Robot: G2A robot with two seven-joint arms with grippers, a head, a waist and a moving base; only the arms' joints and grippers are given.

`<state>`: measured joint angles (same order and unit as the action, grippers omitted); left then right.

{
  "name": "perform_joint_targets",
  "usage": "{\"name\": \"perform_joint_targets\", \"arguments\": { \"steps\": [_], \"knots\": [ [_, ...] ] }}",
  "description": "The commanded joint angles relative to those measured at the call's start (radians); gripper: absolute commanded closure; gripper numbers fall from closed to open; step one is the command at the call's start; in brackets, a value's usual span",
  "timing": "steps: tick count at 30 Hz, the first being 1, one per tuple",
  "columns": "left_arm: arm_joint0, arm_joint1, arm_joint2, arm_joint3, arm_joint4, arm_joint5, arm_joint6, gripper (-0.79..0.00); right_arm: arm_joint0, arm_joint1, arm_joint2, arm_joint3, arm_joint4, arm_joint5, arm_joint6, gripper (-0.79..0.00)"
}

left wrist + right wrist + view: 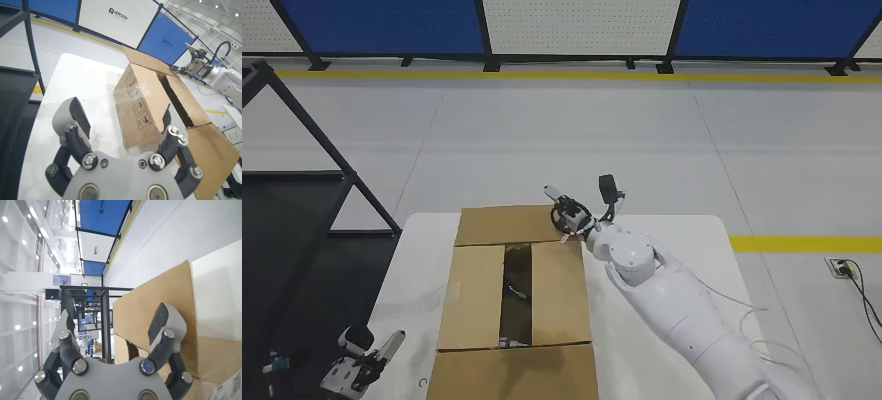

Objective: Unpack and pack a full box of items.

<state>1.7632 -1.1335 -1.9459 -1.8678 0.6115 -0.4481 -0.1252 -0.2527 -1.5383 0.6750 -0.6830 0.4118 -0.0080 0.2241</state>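
A brown cardboard box (517, 300) stands on the white table (672, 235). Its two long top flaps lie almost closed with a dark gap (516, 290) between them, where a small dark item (514, 292) shows. The far flap (507, 225) and near flap (512, 372) are folded outward. My right gripper (558, 212) is open at the far flap's right corner. In the right wrist view, one finger (160, 321) of the right gripper (113, 323) lies against the flap (160, 291). My left gripper (372, 342) (122, 117) hangs open and holds nothing, off the table's near left corner, facing the box (147, 98).
A black metal rack (302, 200) stands left of the table. Crumpled clear tape (132, 92) clings to the box's side. Blue and white partition panels (572, 25) line the back of the floor. My right arm reaches in above the table to the right of the box.
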Motion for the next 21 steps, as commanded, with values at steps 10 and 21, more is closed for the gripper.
{"name": "perform_joint_targets", "arguments": {
  "steps": [10, 21],
  "knots": [
    [0.000, 0.000, 0.000, 0.000, 0.000, 0.000, 0.000, -0.785, 0.052, -0.053, -0.018, 0.142, -0.031, 0.068, 0.101, -0.785],
    [0.000, 0.000, 0.000, 0.000, 0.000, 0.000, 0.000, -0.785, 0.038, -0.051, 0.067, 0.147, 0.003, -0.067, 0.087, -0.785]
  ]
}}
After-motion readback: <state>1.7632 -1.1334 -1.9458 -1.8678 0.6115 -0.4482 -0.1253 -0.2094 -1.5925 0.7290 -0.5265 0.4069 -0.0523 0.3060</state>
